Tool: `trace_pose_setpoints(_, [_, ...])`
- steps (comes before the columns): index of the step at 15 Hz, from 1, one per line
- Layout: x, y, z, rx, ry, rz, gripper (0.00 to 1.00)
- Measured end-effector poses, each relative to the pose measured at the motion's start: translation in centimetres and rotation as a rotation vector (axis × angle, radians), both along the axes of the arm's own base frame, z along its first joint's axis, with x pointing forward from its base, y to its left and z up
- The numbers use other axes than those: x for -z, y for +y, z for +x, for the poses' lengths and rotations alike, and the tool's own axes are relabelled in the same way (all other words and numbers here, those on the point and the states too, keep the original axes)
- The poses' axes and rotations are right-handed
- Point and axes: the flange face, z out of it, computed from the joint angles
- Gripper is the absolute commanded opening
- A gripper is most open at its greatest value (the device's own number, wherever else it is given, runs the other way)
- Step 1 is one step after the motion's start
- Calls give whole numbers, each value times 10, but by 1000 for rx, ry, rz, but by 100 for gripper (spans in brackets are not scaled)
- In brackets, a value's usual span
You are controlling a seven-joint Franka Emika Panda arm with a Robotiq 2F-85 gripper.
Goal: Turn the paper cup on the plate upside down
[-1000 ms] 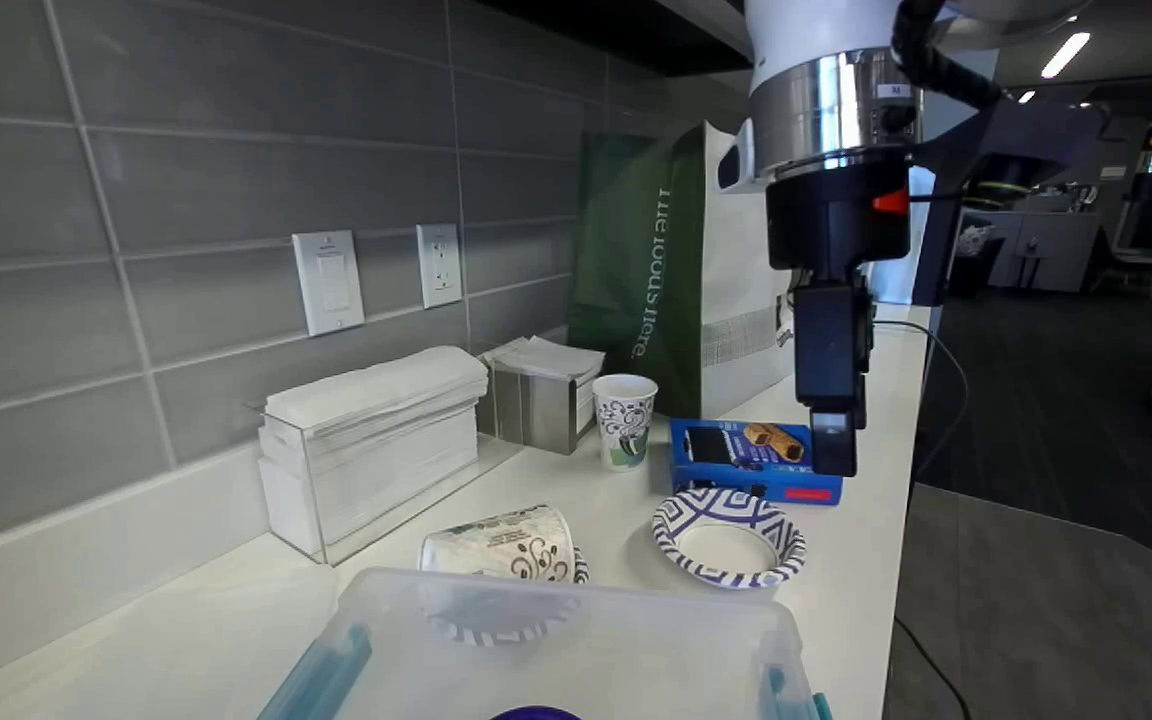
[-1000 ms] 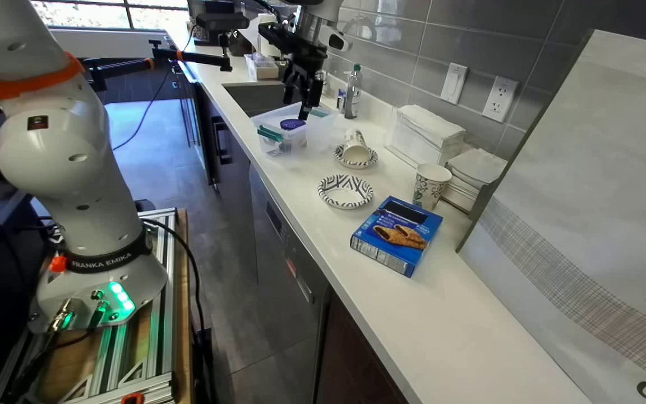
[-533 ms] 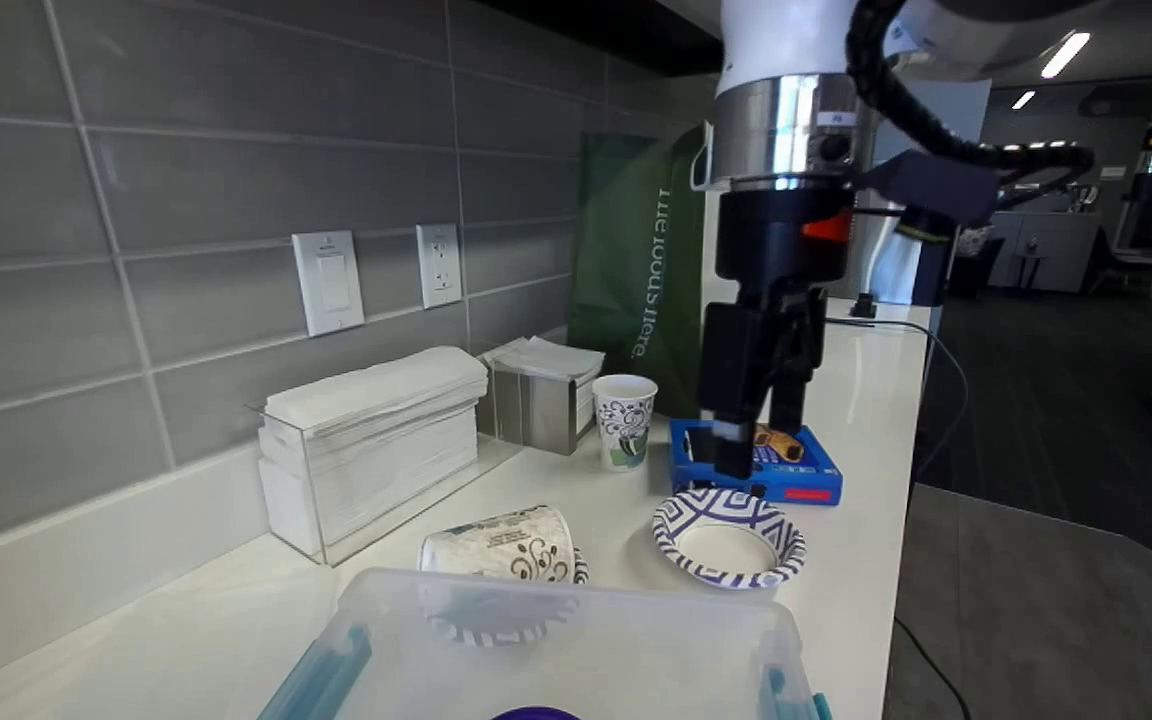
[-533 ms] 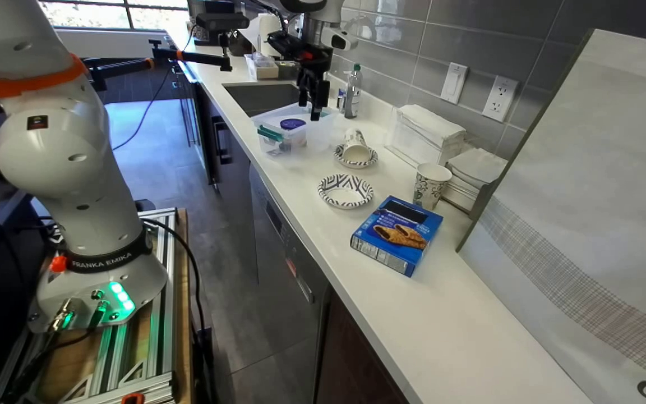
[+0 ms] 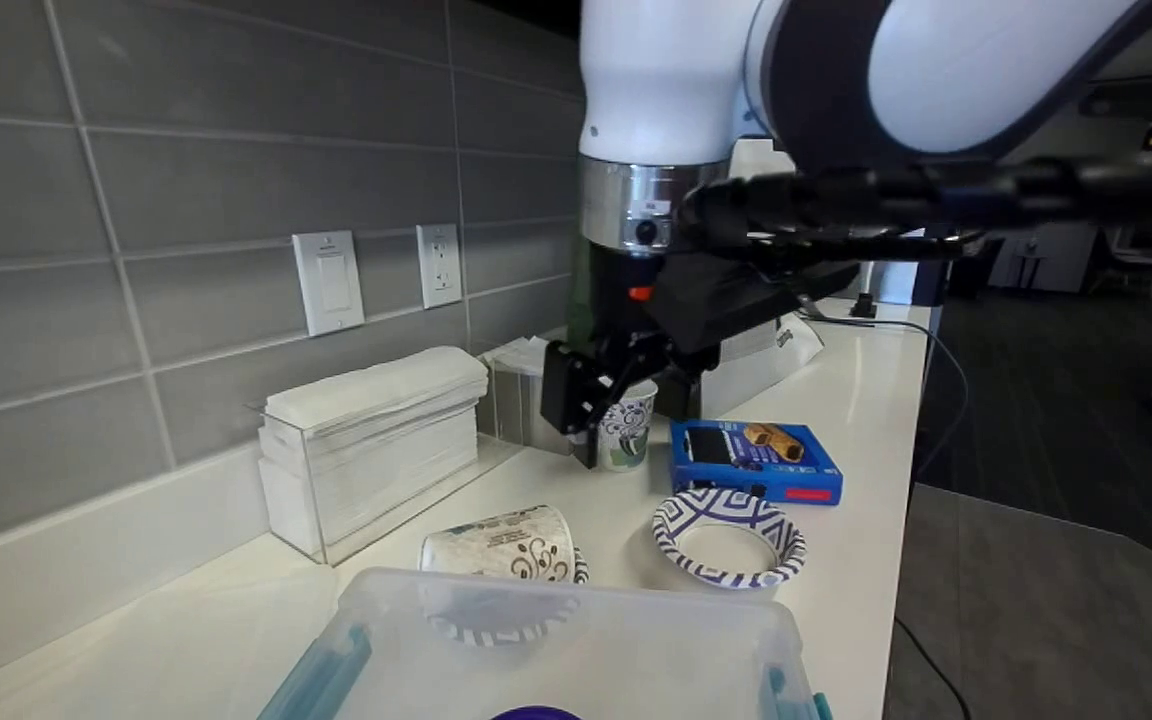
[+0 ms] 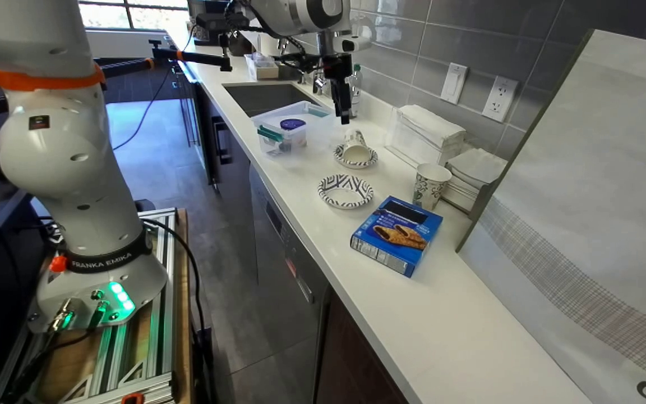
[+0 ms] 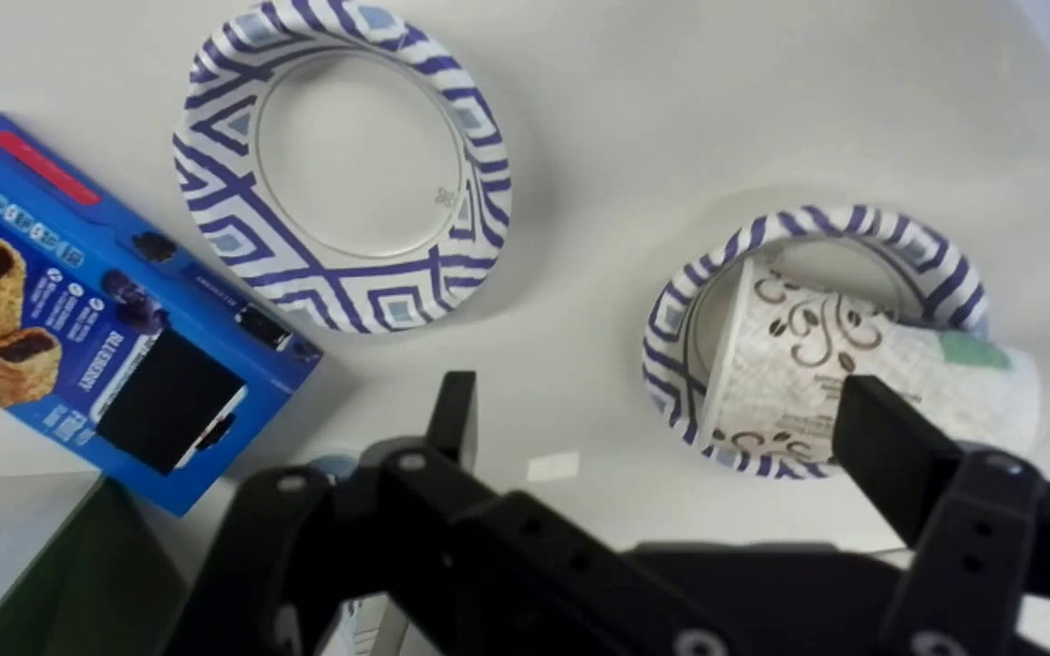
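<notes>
The paper cup (image 7: 780,364) is white with a brown swirl print and a small green mark. It lies on its side across the plate (image 7: 668,319), with its base past the rim. The cup shows in both exterior views (image 5: 496,545) (image 6: 355,148). The plate (image 6: 352,164) has a blue-patterned rim and is partly hidden by the cup and a clear bin. My gripper (image 7: 661,387) is open and empty, its fingers wide apart. It hangs above the counter near the cup (image 6: 345,119). In the wrist view its right finger overlaps the cup without visible contact.
A second blue-patterned plate (image 7: 356,155) lies beside the cup's plate. A blue snack box (image 6: 396,234), an upright cup (image 6: 431,186) and napkin holders (image 5: 391,460) stand around. A clear bin (image 5: 576,640) is close by. A paper bag (image 6: 581,196) leans at the wall.
My gripper has moved across toward the wall side and closer to the lying cup, and the hand has turned. The cup and plates have not moved.
</notes>
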Motion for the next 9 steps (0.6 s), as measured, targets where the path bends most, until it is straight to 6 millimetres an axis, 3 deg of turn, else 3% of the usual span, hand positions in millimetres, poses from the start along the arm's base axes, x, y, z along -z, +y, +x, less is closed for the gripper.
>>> trace_pose_setpoints(5, [9,45,26,197,38,-159,100])
trace_pose_setpoints(9, [22,86,43,248,74,-214,100])
